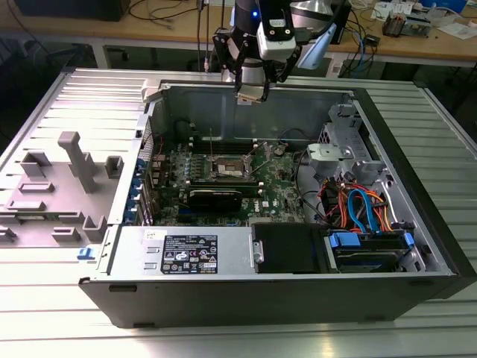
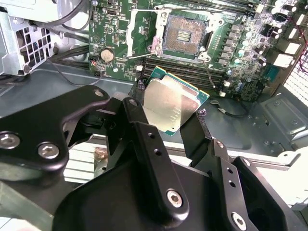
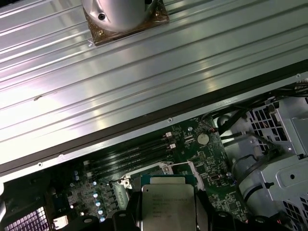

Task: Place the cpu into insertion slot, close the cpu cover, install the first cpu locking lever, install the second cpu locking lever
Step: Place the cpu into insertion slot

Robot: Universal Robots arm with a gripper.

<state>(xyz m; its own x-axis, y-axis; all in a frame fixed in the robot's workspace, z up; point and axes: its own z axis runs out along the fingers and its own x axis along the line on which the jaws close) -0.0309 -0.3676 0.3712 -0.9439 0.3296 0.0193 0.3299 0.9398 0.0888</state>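
My gripper hangs over the back wall of the open computer case, shut on the cpu. The cpu is a small square chip with a silver top and a green edge, pinched between the two black fingers. In the first wrist view the cpu covers part of the socket below it. The insertion slot lies bare on the green motherboard, its dark centre exposed. The cpu cover stands raised at one side of the slot. In the exterior view the slot is below and in front of the gripper.
A black expansion card lies in front of the socket and long memory slots run beside it. A power supply and a drive cage with coloured cables fill the case's front and the exterior view's right. Grey fixtures stand left.
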